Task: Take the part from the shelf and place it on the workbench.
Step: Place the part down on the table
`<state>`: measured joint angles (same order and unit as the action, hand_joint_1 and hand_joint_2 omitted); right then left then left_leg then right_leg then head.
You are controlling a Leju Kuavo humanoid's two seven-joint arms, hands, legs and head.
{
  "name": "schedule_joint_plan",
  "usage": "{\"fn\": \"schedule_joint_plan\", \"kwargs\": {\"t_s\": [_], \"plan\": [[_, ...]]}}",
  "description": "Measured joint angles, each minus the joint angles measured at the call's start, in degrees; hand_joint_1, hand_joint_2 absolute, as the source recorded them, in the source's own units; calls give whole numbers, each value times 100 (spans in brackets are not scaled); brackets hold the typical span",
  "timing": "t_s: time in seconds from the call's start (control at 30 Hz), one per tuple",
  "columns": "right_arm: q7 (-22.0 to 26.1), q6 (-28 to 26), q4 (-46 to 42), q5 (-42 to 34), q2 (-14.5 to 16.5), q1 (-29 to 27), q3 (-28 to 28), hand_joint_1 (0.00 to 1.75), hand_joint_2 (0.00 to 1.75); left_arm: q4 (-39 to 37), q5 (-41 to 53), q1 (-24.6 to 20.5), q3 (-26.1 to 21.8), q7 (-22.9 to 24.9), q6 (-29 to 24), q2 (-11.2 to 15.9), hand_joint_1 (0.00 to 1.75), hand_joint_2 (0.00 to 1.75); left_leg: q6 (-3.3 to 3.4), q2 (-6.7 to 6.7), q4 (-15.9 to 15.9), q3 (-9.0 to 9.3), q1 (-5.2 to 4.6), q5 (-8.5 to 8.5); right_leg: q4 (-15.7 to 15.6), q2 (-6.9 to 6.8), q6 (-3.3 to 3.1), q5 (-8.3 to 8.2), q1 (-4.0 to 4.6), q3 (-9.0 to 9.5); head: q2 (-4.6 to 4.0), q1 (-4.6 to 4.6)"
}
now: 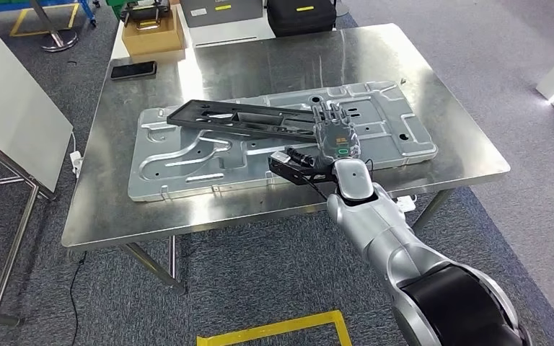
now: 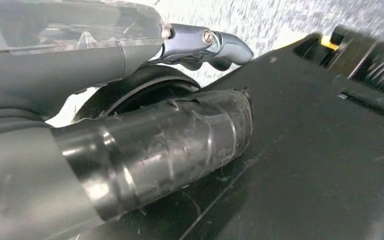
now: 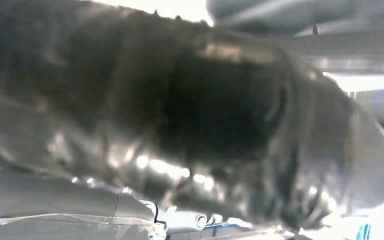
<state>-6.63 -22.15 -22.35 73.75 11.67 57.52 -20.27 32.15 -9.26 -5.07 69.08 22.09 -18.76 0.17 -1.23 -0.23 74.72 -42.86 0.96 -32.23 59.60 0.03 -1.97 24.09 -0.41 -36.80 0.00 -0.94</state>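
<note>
The long black frame part (image 1: pixel 242 119) is laid slantwise across the stamped sheet-metal panel (image 1: pixel 187 155) on the steel bench (image 1: pixel 274 61). Its near end is covered by the right hand (image 1: pixel 334 130), fingers spread flat, probably to steady it; whether it is gripped cannot be told. The left hand (image 2: pixel 207 47) is seen curled, apparently on nothing.

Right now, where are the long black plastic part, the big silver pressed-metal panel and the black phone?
Long black plastic part (image 1: pixel 223 117), head view, middle of its bar.
Big silver pressed-metal panel (image 1: pixel 187 169), head view, bare near-left area.
Black phone (image 1: pixel 133 70), head view, screen centre.
</note>
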Motion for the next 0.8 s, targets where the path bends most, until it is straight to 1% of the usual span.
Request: {"fn": "schedule_joint_plan", "kwargs": {"t_s": [0.03,0.07,0.1,0.13,0.17,0.2,0.23,0.27,0.3,0.33,0.37,0.4,0.43,0.47,0.5,0.53,0.57,0.6,0.63,0.67,0.7,0.73,0.77,0.8], "plan": [[2,1,0,0,0,-14,14,0,0,-4,40,11,-41,-2,-7,-2,0,0,12,0,32,112,-4,55,6,-2,3,-58,11,-79,0,0],[5,1,0,0,0,-25,29,0,0,-15,85,20,-82,-6,-9,-5,0,0,34,0,-149,331,-12,178,13,-2,9,-114,18,-153,0,0],[10,1,-1,-1,1,-28,50,0,0,-34,142,22,-128,-14,-11,-11,0,0,66,0,-493,632,-25,287,22,-3,18,-166,20,-213,0,1],[19,1,-4,-2,1,-27,75,0,0,-63,199,16,-175,-22,-12,-18,0,0,107,0,-924,961,-49,317,31,-3,38,-214,27,-261,0,0],[30,1,-9,-4,0,-24,102,0,0,-99,256,7,-222,-33,-13,-31,0,0,141,-1,-1288,1219,-72,305,31,-7,63,-262,27,-290,0,-1],[42,1,-13,-8,-1,-22,126,0,0,-141,309,0,-269,-44,-13,-43,0,0,171,-2,-1537,1367,-97,264,24,-12,93,-310,22,-302,0,-1],[54,1,-16,-12,-1,-23,146,0,0,-188,360,-3,-313,-53,-13,-56,0,0,198,-4,-1659,1414,-118,242,3,-15,129,-365,17,-305,0,-1],[63,1,-17,-17,-4,-26,165,0,0,-236,408,-1,-352,-65,-12,-77,0,0,224,-3,-1691,1385,-121,289,-34,-16,167,-428,15,-302,0,-2],[70,1,-16,-24,-12,-29,183,0,0,-289,453,0,-389,-75,-11,-97,0,0,260,12,-1732,1357,-113,361,-49,-8,201,-443,12,-317,0,-1],[74,1,-15,-33,-21,-32,205,0,0,-341,495,-3,-427,-86,-10,-125,0,0,299,26,-1767,1320,-99,446,-12,-2,234,-364,13,-352,0,-5],[78,0,-15,-44,-32,-34,232,0,0,-397,533,-8,-468,-96,-9,-156,0,0,337,42,-1803,1268,-81,534,126,4,263,-172,13,-411,0,-10],[81,-1,-14,-57,-43,-37,257,0,0,-460,565,-14,-513,-104,-9,-188,0,0,365,55,-1819,1202,-72,613,382,7,283,117,1,-493,0,-14],[87,-1,-12,-67,-51,-45,280,0,0,-528,599,-17,-564,-111,-8,-224,0,0,382,58,-1818,1114,-74,682,740,4,307,421,-4,-581,0,-18],[93,-2,-10,-77,-60,-61,301,0,0,-602,629,-18,-613,-115,-8,-256,0,0,388,64,-1807,1022,-76,747,1120,3,327,641,-12,-654,0,-19],[97,-2,-7,-85,-69,-83,315,0,0,-672,652,-19,-657,-117,-9,-283,0,0,382,68,-1793,928,-78,813,1414,3,344,726,-21,-678,0,-20],[102,-2,-4,-94,-76,-107,326,0,0,-732,673,-19,-696,-118,-9,-304,0,0,373,71,-1778,837,-79,873,1566,2,356,694,-32,-635,0,-19],[109,-3,-2,-109,-82,-128,337,0,0,-788,687,-22,-735,-122,-8,-324,0,0,360,73,-1756,745,-79,930,1484,1,360,563,-43,-475,0,-20],[123,-5,-2,-130,-86,-140,349,0,0,-844,696,-26,-773,-130,-4,-346,0,0,341,73,-1727,660,-78,979,1209,1,359,432,-55,-216,0,-19],[146,-9,-4,-161,-87,-144,365,0,0,-898,700,-33,-813,-147,6,-373,0,0,318,71,-1695,586,-82,1019,821,2,349,400,-58,85,0,-19],[179,-15,-10,-207,-86,-150,391,0,0,-965,702,-44,-864,-176,24,-406,0,0,288,69,-1662,526,-86,1061,441,6,327,412,-50,359,0,-13],[218,-22,-15,-263,-87,-156,421,0,0,-1035,702,-56,-911,-211,45,-439,0,0,253,68,-1641,493,-88,1101,167,13,300,467,-35,528,0,-19],[257,-28,-20,-324,-89,-165,454,0,0,-1106,703,-69,-959,-248,68,-471,0,0,216,67,-1641,474,-86,1147,23,19,265,517,-11,596,0,-22],[298,-34,-22,-389,-91,-178,489,0,0,-1179,702,-78,-1005,-281,85,-500,0,0,176,64,-1654,464,-84,1200,-18,22,225,489,3,592,0,-28],[342,-38,-20,-454,-95,-191,525,0,0,-1249,701,-83,-1043,-308,98,-523,0,0,140,57,-1659,448,-71,1225,-43,13,181,432,-2,556,0,-37]]}}
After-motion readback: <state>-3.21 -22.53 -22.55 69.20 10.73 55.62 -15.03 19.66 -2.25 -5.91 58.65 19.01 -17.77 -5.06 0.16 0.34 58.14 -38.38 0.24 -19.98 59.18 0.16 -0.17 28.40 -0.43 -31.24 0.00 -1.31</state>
